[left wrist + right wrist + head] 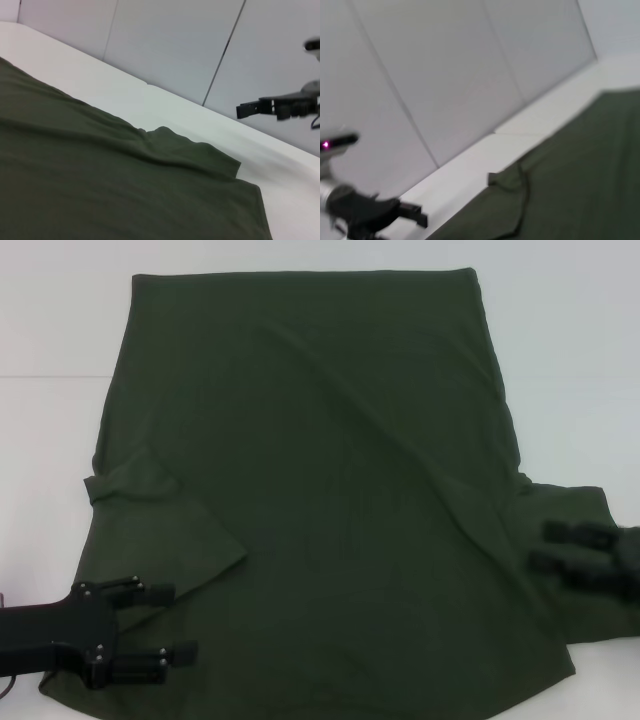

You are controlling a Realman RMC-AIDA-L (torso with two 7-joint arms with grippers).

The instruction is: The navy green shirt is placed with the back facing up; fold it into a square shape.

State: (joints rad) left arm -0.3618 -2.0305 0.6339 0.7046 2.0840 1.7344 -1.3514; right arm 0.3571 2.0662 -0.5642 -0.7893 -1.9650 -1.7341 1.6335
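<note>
- Shirt, head view: one, spread back-up on the white counter, long axis running away from the robot. One left hand lies over its near left corner, fingers apart, holding nothing. One right hand is over the right sleeve, fingers wide apart. Each hand is nearest its own side edge.
- Left wrist view: shirt below; right hand far across.
- Right wrist view: shirt; left hand opposite.

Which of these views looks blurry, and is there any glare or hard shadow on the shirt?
Head view: the right gripper is smeared, the left gripper is crisp; the shirt is evenly lit, with no glare and only soft fold shading. Left wrist view: the far gripper is blurred. Right wrist view: soft all over.
</note>
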